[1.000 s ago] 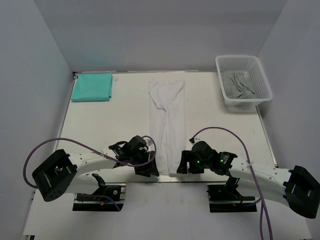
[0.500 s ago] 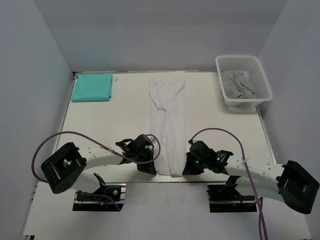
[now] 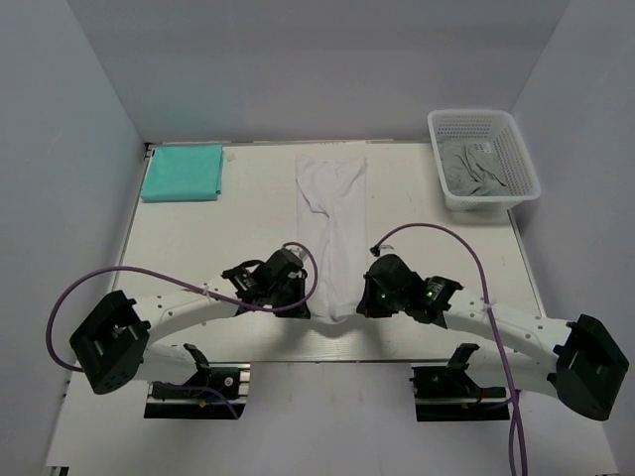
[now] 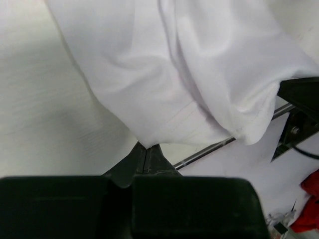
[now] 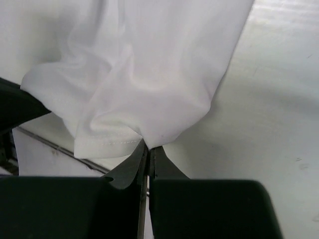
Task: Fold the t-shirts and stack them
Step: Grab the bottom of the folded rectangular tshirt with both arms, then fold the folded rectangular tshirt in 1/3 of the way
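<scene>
White t-shirt [image 3: 332,213]: a long strip at the centre of the table [image 3: 218,238], its axis running bottom-to-top of frame, away from both arms. Left end effector [image 4: 147,151] is pinched on the near-left hem corner, right end effector [image 5: 148,148] on the near-right; both are equally near. Teal t-shirt [image 3: 183,172] lies folded, upper left. Basket [image 3: 483,201], upper right, holds grey cloth [image 3: 474,171].

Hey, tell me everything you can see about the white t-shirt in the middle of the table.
The white soft cloth t-shirt is folded lengthwise into a narrow strip, lying along the middle of the white table with its near end lifted off it, wrinkled. Its near hem is bunched and sags between the left gripper and right gripper, each shut on a near corner.
</scene>
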Motion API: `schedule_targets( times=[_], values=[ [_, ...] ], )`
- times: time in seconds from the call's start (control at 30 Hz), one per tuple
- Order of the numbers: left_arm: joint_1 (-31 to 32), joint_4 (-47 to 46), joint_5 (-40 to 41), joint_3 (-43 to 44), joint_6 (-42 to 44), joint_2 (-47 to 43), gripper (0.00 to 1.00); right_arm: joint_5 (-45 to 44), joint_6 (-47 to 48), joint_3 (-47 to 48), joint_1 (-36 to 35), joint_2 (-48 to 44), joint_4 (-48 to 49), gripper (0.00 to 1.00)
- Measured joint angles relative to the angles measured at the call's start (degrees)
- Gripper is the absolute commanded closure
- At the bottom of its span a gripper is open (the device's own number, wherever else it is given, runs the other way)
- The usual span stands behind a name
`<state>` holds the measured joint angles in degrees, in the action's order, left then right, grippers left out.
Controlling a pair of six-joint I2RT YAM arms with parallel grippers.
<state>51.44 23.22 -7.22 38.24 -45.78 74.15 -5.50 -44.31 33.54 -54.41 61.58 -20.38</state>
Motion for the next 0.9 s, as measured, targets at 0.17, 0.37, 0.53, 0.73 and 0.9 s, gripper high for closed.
schedule_targets(
  times=[0.17, 0.37, 0.53, 0.73, 0.9],
  values=[
    [-0.4, 2.5, 6.3, 7.1, 0.5, 1.7, 1.00, -4.9, 1.9, 4.5, 2.5, 3.1, -1.1, 1.00],
    [-2.2, 6.3, 15.5, 15.6, 0.6, 7.5, 1.00, -9.4, 5.0, 11.5, 6.8, 8.9, -2.1, 1.00],
    [-5.3, 7.6, 21.4, 22.1, 1.8, 13.3, 1.00, -11.3, 7.9, 17.6, 10.5, 12.8, -0.6, 1.00],
    [-9.3, 6.1, 23.5, 29.6, 5.2, 18.6, 1.00, -11.9, 11.6, 25.2, 14.3, 19.6, 1.8, 1.00],
    [-12.1, 5.2, 23.5, 35.1, 7.3, 24.9, 1.00, -11.3, 13.8, 29.7, 17.3, 25.6, 2.6, 1.00]
  ],
)
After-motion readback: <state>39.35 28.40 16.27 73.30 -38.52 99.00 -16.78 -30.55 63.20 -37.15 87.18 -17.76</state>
